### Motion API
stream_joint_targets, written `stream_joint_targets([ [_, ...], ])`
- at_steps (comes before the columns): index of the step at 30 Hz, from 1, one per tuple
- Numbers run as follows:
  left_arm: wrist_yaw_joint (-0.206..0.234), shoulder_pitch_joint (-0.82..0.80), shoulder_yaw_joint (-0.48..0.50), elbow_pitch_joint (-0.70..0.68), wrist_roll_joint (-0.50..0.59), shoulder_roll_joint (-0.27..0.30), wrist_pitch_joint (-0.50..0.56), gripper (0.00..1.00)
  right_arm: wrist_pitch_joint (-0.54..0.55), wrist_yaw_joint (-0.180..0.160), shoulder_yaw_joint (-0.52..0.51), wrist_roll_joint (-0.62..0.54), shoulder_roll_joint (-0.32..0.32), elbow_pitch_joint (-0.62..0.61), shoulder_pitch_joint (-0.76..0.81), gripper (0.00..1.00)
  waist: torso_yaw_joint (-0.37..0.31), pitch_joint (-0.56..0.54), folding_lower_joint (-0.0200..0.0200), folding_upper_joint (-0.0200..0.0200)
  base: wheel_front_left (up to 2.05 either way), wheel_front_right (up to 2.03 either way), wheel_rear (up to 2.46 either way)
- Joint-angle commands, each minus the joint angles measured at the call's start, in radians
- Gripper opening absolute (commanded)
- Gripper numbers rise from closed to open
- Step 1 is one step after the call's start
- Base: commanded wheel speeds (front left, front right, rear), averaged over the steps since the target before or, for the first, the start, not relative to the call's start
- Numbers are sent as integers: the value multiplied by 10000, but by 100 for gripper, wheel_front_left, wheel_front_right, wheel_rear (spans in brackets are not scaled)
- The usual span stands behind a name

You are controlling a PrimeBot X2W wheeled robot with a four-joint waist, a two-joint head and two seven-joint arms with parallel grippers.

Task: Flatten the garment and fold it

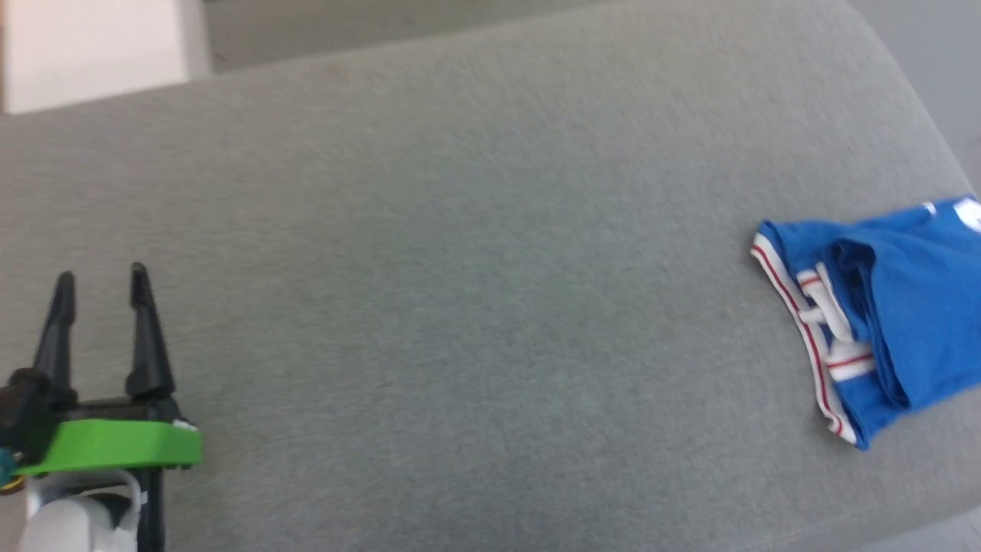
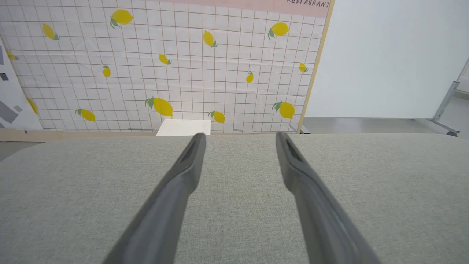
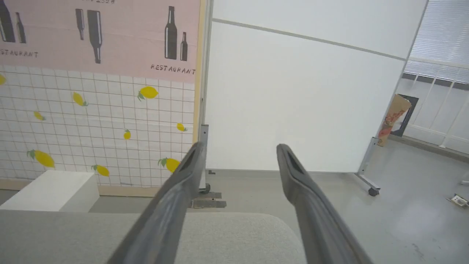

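Head view shows the garment lying in a loose folded bundle at the right end of the grey fabric-covered worktop, nearer the front edge than the back. Its bright blue cloth is doubled over itself, a red-and-white striped band runs along its left side, and a scrap of white print shows at its upper right, where the picture's edge cuts the bundle off. Nothing touches it.

Well apart from it, near the worktop's front left corner, is the left pincer, its two dark fingers spread with bare grey fabric between them and a green band at their base. The left wrist view agrees: the left pincer is open and empty over the worktop, pointing toward a tiled wall panel printed with lemons and a white box beyond the back edge.

In the right wrist view, the right pincer is open too, holding nothing, its fingers reaching past a rounded corner of the worktop toward a white partition and the grey floor.
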Motion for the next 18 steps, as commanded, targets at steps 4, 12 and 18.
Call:
stream_joint_targets([
  [4,117,-380,-273,446,159,-201,-120,100,-801,-19,119,-398,1267,-626,900,100,1658,-1618,0,-1,0,0,0],
  [12,381,-625,-714,1048,517,-620,-231,100,-2277,-19,520,-942,2644,-346,2647,100,2331,-2336,0,-1,0,0,0],
  [18,476,-508,-944,1403,704,-933,-283,100,-3565,-19,919,-394,2732,641,3965,100,2582,-2662,0,-1,0,0,0],
])
